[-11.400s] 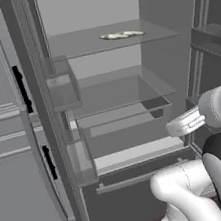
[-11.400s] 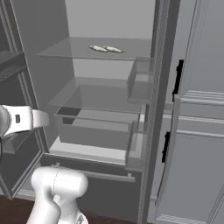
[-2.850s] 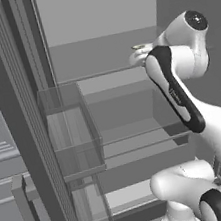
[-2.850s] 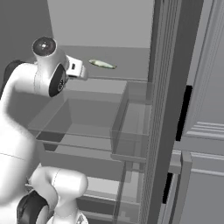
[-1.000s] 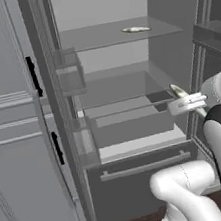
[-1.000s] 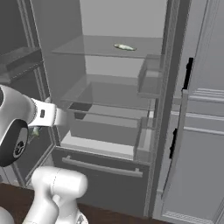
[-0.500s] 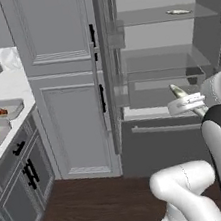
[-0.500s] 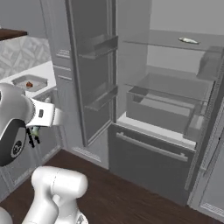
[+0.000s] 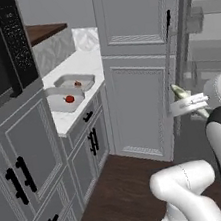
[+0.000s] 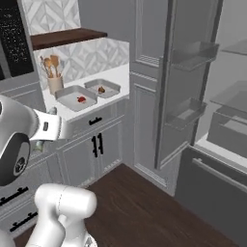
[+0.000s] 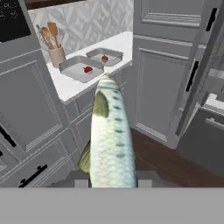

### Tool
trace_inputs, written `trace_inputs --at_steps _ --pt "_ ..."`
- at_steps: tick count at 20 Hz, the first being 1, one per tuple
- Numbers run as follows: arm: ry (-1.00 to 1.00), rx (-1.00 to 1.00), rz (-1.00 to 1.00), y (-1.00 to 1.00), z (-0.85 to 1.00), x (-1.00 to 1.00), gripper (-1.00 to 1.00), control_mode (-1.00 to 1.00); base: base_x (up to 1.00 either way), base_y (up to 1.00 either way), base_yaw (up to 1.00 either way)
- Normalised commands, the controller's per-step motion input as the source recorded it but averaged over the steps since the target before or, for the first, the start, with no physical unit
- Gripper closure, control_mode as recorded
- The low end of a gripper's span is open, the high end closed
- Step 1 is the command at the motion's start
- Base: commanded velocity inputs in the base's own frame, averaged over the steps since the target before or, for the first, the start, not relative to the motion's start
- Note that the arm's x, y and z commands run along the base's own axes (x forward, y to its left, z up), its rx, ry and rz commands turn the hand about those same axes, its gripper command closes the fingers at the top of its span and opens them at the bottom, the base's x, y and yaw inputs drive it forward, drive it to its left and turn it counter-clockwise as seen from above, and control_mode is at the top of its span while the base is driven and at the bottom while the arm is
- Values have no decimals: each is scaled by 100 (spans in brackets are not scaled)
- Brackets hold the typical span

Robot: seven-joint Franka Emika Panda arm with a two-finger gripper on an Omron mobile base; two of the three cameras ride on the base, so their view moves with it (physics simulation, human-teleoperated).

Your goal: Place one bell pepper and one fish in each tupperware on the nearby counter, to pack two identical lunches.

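Clearly the claw point(image 11: 112, 181) is clamped on one slim, pale cream-silver fish point(image 11: 109, 140), its two dark tips pressed against the fish's flanks at the near end. The fish's long axis runs straight out along the claw, head leading, aimed toward the white marble surface point(image 11: 76, 89) ahead. In the left base view the same fish point(image 9: 182, 92) sticks out of the claw point(image 9: 179, 106) at the end of a roughly level white forearm, held over the dark wooden floor point(image 9: 125, 191) in front of the tall grey cabinet door point(image 9: 136, 68), well apart from the surface point(image 9: 76, 120).

Two shallow light-grey rectangular containers sit side by side on that surface. The nearer container point(image 11: 72, 70) holds one small glossy red pepper point(image 11: 88, 69); the farther container point(image 11: 113, 53) holds a second, brownish-orange pepper point(image 11: 104, 57). So: two containers, two peppers, one in each, and one fish, carried.

Left of the containers stands a tan utensil holder point(image 11: 56, 55) with wooden spoons. Grey panelled cabinets point(image 11: 39, 131) with black handles run beneath the surface.
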Motion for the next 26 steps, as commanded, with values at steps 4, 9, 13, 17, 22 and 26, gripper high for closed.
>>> trace_inputs --at_steps 4,9,13,17,22,26 --pt "0 0 0 0 0 0 100 100 100 37 16" --pt "0 0 0 0 0 0 100 100 98 0 4" --pt "0 0 0 0 0 0 100 100 95 0 4" --pt "0 0 0 0 0 0 100 100 82 -1 3" --pt "0 0 0 0 0 0 100 100 50 0 12" --pt "0 0 0 0 0 0 100 100 34 1 27"
